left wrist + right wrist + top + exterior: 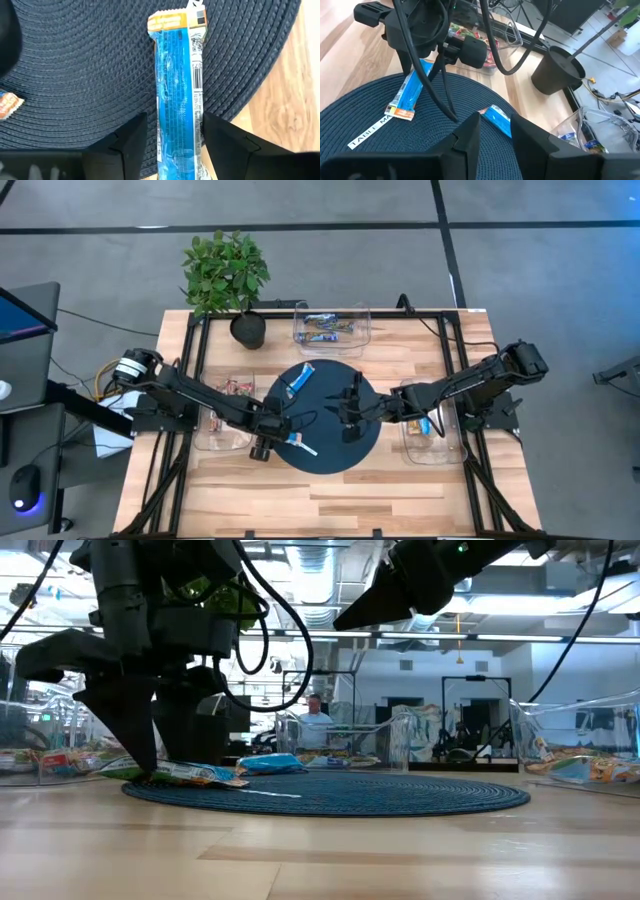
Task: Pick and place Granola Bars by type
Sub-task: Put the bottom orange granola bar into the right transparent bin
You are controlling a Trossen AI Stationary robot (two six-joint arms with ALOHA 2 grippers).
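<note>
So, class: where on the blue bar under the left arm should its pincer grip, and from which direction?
Across the narrow middle of the blue bar, from straight above: it lies flat on the mat, and the open left pincer already straddles its long edges.

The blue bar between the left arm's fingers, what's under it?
Under the blue bar straddled by the left pincer lies the dark woven round mat. Its near end overhangs onto the wooden table. Directly beneath is covered.

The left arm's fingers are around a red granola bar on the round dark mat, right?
Not red. The left wrist view shows the left gripper with its fingers on either side of a blue granola bar, lying on the round dark mat.
</note>
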